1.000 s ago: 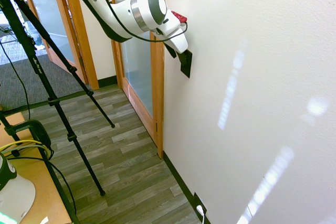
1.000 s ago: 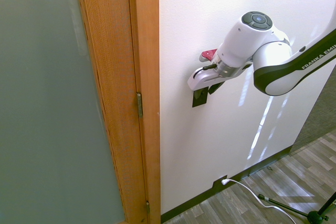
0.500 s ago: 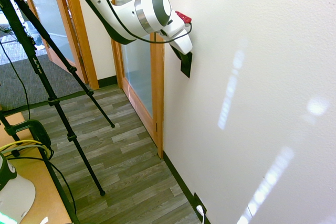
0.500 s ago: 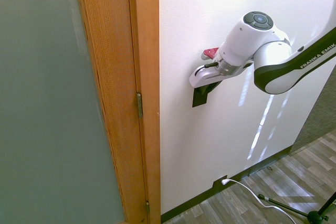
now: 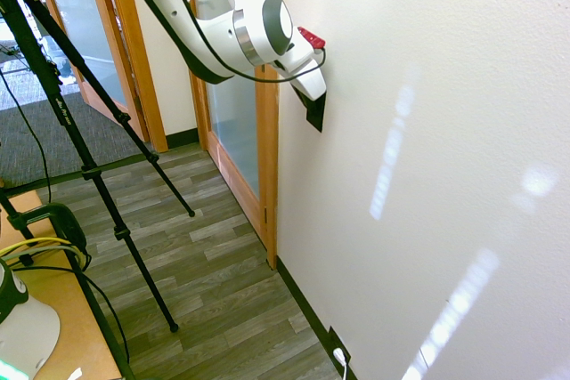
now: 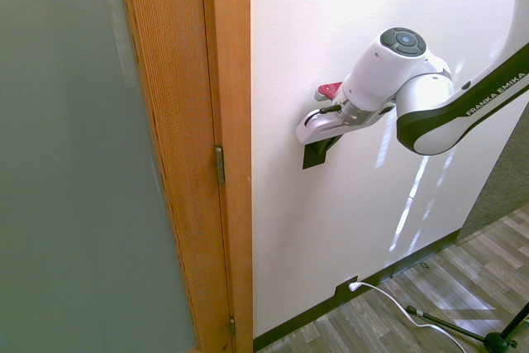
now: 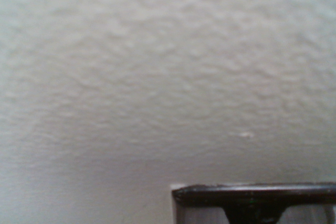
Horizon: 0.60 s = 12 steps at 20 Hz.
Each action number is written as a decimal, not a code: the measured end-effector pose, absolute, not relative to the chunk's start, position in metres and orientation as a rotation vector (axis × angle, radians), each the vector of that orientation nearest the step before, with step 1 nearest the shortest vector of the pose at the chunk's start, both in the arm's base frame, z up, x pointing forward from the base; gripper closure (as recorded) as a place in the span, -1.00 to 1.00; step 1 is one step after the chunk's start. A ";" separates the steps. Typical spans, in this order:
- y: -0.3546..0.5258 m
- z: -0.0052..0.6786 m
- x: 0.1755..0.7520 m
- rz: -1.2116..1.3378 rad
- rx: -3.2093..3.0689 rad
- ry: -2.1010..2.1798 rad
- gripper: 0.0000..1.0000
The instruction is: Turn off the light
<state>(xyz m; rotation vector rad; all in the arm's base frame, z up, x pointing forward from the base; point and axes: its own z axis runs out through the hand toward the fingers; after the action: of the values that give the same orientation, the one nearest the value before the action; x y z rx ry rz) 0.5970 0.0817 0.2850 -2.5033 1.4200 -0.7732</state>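
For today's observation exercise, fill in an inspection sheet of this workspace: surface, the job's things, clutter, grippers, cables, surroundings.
Surface: white textured wall, sunlit streaks on it.
Job's things: black switch plate on the wall, upper part hidden behind the gripper.
Clutter: nothing seen.
Grippers: gripper pressed close against the switch plate; jaws nearly closed, whether still moving cannot be told.
Cables: white plug and cord at the black outlet plate near the baseboard.
Surroundings: wooden door frame with frosted glass, wood-look floor.
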 end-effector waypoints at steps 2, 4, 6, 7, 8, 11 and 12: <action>0.083 0.284 0.597 -0.777 -2.511 1.415 1.00; 0.083 0.281 0.596 -0.780 -2.519 1.413 1.00; 0.083 0.274 0.596 -0.769 -2.528 1.417 1.00; 0.083 0.268 0.596 -0.760 -2.535 1.419 1.00; 0.083 0.262 0.598 -0.754 -2.537 1.419 1.00; 0.081 0.260 0.599 -0.744 -2.528 1.414 -1.00; 0.080 0.260 0.599 -0.742 -2.523 1.409 -1.00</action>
<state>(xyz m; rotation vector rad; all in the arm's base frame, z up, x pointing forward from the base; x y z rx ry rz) 0.5989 0.0802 0.2598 -2.5228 1.4094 -0.7424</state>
